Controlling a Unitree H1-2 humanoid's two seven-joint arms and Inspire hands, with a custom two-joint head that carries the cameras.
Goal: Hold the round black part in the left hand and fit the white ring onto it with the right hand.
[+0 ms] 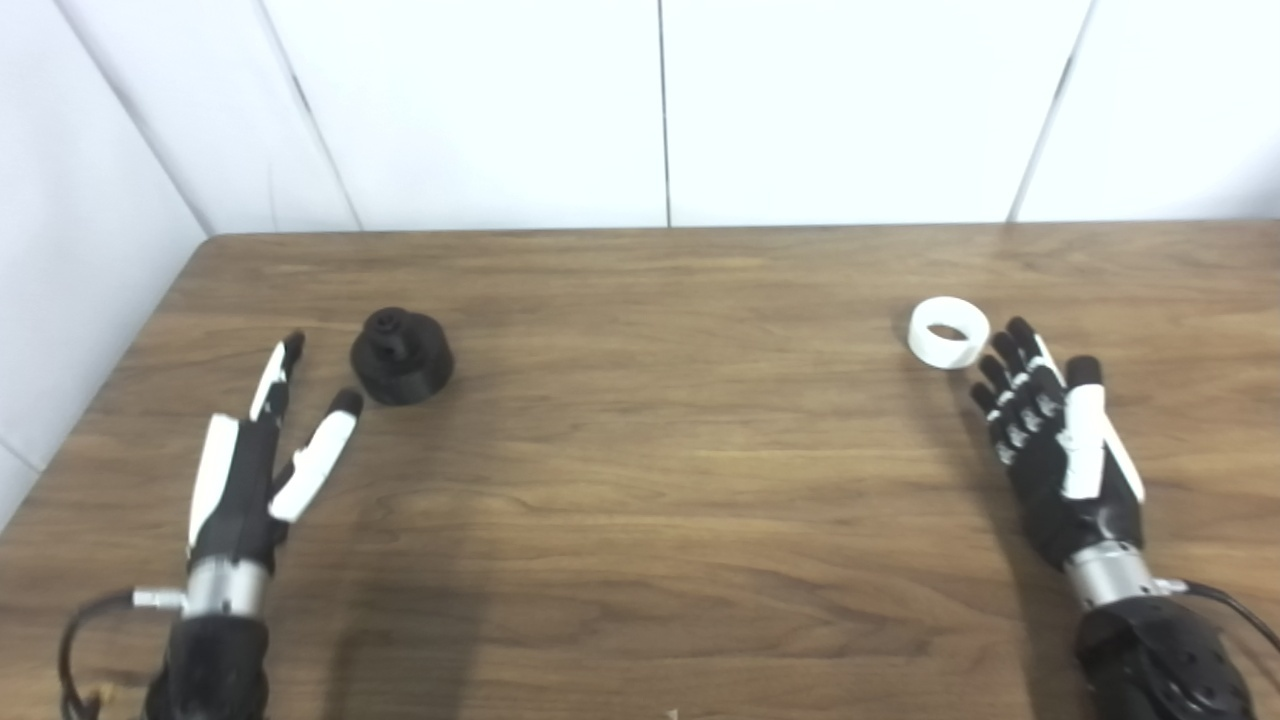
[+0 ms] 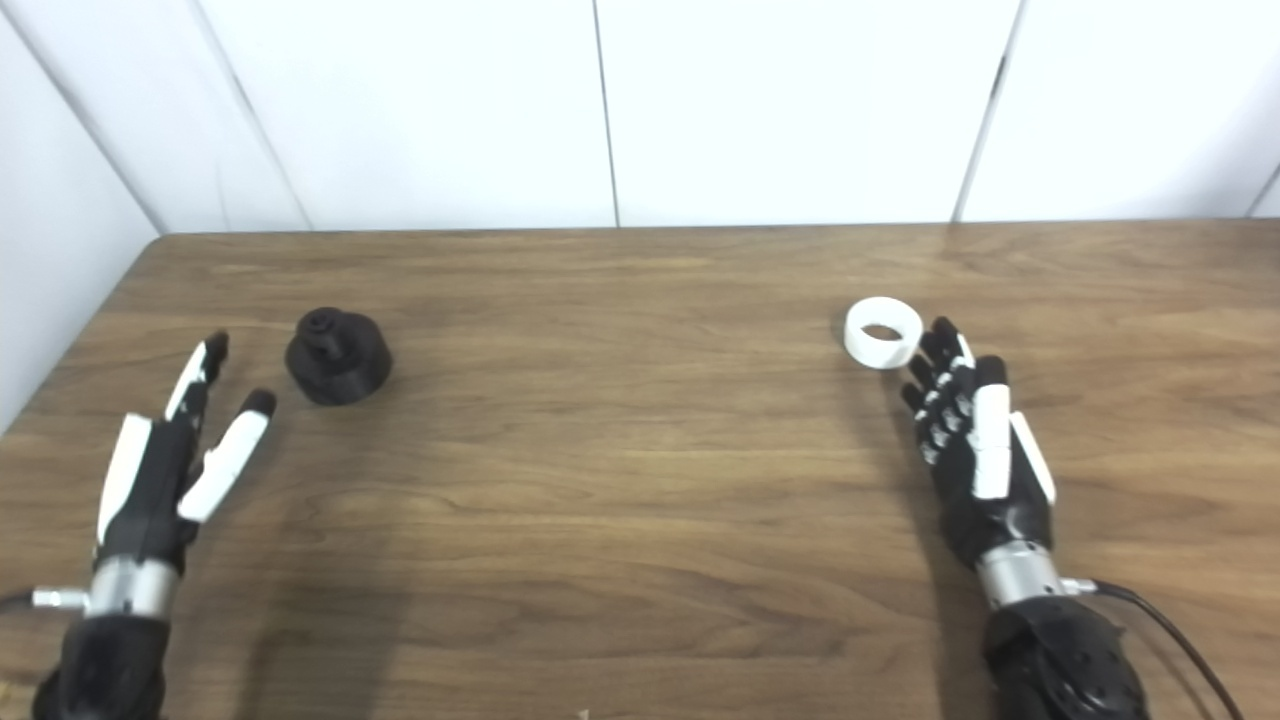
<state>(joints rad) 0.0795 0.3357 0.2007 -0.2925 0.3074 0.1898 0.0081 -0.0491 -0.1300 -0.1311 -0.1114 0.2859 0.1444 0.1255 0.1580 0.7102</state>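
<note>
The round black part (image 1: 401,356) stands on the wooden table (image 1: 660,480) at the left side, its narrower hub facing up. The left robot hand (image 1: 258,462) hovers just beside it, nearer the camera, with fingers extended and spread and the thumb angled toward the part; it holds nothing and does not touch the part. The white ring (image 1: 948,332) rests flat on the table at the right side, opening upward. The right robot hand (image 1: 1058,440) is positioned just below the ring, palm turned inward, fingers straight and apart, empty. Its fingertips (image 1: 1008,342) reach close to the ring's rim; contact cannot be determined. The part and ring lie well apart. White wall panels (image 1: 660,110) stand behind the table.
</note>
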